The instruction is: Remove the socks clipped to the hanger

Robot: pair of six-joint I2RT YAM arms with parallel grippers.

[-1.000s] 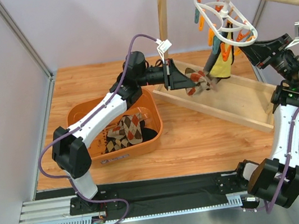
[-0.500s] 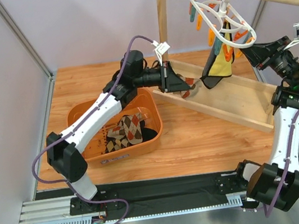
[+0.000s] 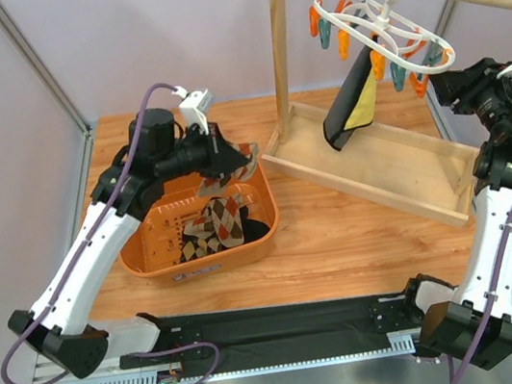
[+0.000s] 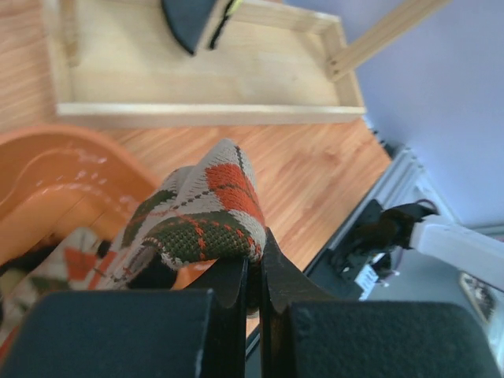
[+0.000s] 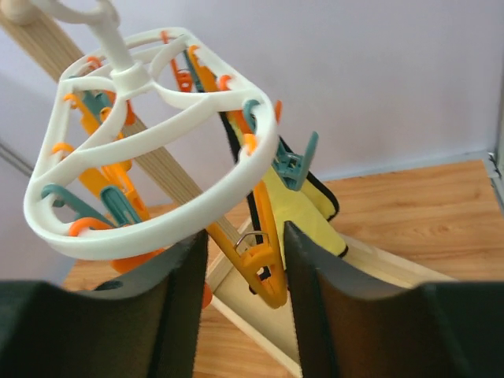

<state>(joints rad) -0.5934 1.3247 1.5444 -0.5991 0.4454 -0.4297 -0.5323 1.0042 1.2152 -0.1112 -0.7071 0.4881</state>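
Socks are nearly all off, I am judging. My left gripper (image 4: pixel 253 264) is clamping an argyle sock (image 4: pixel 206 209) above the basket (image 3: pixel 264 212), which is sitting toward the table's (image 3: pixel 341 237) left edge and holding other socks. My right gripper (image 5: pixel 242 248) is hovering, fingers apart, facing an orange clip (image 5: pixel 256 272) on the hanger (image 3: pixel 374 12) at the far right corner. One black-and-yellow sock (image 3: pixel 351 104) is hanging there, clipped and waiting.

White hanger (image 5: pixel 169 223) hooked on wooden rail (image 5: pixel 172 179), ring tilted, orange and teal clips around it. Yellow-and-black sock (image 5: pixel 298 206) hangs from an orange clip (image 5: pixel 293 164). Right gripper (image 5: pixel 242 256) fingers apart, orange clip (image 5: pixel 258 272) between them.
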